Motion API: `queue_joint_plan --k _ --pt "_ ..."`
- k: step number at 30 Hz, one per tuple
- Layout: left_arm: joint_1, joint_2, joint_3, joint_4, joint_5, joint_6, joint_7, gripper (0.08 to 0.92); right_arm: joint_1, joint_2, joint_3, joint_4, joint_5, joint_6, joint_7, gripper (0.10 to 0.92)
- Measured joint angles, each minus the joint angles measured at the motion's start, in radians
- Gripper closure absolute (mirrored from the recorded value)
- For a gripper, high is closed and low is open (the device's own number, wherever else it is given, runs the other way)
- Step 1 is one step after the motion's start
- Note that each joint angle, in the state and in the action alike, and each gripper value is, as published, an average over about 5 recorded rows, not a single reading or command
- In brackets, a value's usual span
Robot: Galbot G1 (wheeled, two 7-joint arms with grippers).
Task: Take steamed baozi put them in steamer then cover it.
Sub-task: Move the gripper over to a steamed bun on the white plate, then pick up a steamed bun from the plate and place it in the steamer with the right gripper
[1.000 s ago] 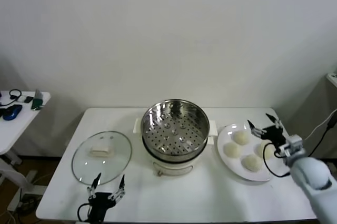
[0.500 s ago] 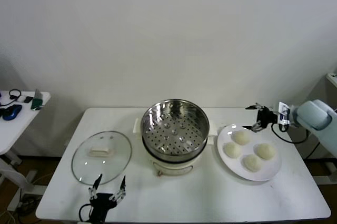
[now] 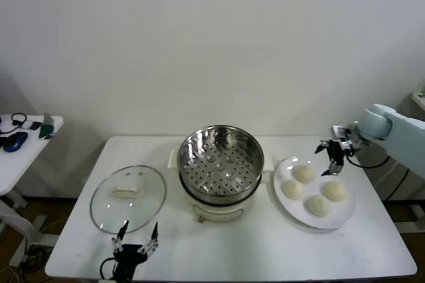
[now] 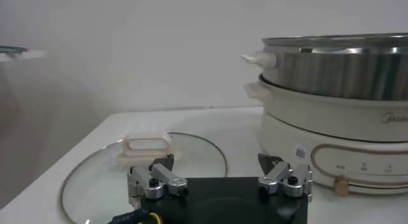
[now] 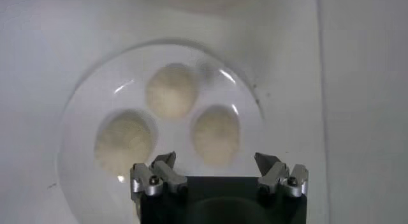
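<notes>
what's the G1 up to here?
Loading baozi into the steamer, nothing moved yet. The right hand hangs open above the white plate, over the four baozi on it. The steamer sits empty mid-table, and its glass cover lies flat on the table to the left. The left hand is open at the table's near edge, by the cover.

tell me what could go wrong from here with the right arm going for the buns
1. The four baozi sit close together on the plate, so the open right gripper, hovering above its far edge, could nudge a neighbour while closing on one.
2. A hard pinch may dent the soft dough.
3. The steamer has a tall steel wall; a low carry could clip its rim.
The open left gripper waits by the cover.
</notes>
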Motion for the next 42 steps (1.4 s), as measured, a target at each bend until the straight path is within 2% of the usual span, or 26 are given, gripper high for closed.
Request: queue_joint_plan --k 22,31,42 --pt "0.002 0.0 -0.014 0.014 -0.003 -0.002 0.0 0.177 -0.169 0.226 0.132 -0.319 -0.089 0.043 0.006 0.209" --pt "0.003 0.002 -0.013 0.005 -0.002 -0.002 0.0 0.177 -0.171 0.241 0.138 -0.346 -0.083 0.052 -0.007 0.308" --pt "0.01 -0.002 -0.01 -0.001 0.003 -0.009 -0.003 0.177 -0.089 0.226 0.063 -0.297 -0.033 0.071 -0.032 0.346"
